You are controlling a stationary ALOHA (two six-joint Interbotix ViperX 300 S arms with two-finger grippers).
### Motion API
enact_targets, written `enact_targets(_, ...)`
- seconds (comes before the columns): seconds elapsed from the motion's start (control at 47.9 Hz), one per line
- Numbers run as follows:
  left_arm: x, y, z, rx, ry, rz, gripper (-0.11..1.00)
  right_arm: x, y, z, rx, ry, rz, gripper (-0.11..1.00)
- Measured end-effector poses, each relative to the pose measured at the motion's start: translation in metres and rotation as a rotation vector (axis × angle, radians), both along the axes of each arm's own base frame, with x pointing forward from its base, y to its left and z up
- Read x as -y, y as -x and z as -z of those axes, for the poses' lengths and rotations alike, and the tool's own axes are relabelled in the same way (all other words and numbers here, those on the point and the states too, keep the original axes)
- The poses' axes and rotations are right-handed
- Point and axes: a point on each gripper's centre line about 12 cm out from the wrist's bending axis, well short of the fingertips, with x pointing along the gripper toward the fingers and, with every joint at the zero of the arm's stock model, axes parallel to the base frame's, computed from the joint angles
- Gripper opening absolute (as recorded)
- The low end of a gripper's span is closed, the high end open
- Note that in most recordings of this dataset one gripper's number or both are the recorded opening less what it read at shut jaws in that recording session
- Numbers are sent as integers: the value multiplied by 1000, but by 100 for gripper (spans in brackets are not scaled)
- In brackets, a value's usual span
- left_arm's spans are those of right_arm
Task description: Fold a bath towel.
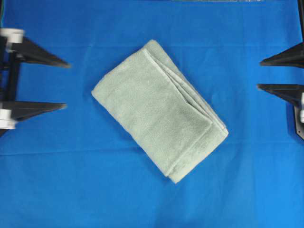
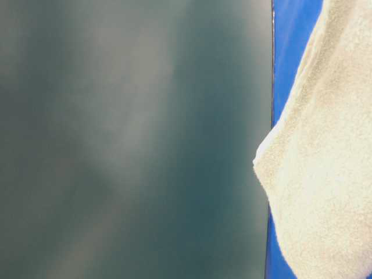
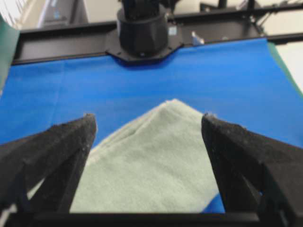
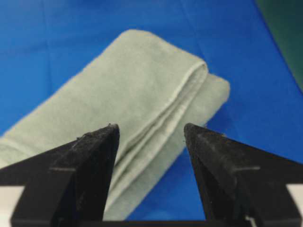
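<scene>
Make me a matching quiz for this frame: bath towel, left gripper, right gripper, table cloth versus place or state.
Things:
1. bath towel
2. left gripper
3. right gripper
4. blue cloth

Places or states:
A. open, at the right edge of the overhead view
B. folded, lying diagonally mid-table
C. spread flat under everything
D. open, at the left edge of the overhead view

Pairs: 1-B, 2-D, 3-A, 4-C
</scene>
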Motion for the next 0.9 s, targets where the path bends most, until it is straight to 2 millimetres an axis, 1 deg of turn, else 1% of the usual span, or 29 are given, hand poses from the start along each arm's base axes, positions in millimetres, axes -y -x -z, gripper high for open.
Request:
enact_targets(0.125, -1, 23, 20, 19, 18, 0, 86, 4, 18, 14, 47, -9, -6, 61)
enact_targets(0.251, -1, 41, 42, 30, 41, 1, 86, 8, 28, 29, 69, -28, 8, 61)
enact_targets(0.292, -1, 45, 48, 36, 45, 2, 86, 9, 30, 36, 64, -36, 16, 61)
enact_targets(0.46, -2, 56, 70, 58, 64, 3, 86, 9, 27, 50, 47, -50, 19, 61)
enact_targets(0.627, -5, 57, 75, 57, 65, -17, 86, 6, 22, 57, 37, -53, -5, 61)
enact_targets(0.898, -5, 57, 76, 55, 65, -17, 86, 8, 22, 58, 34, -54, 5, 61)
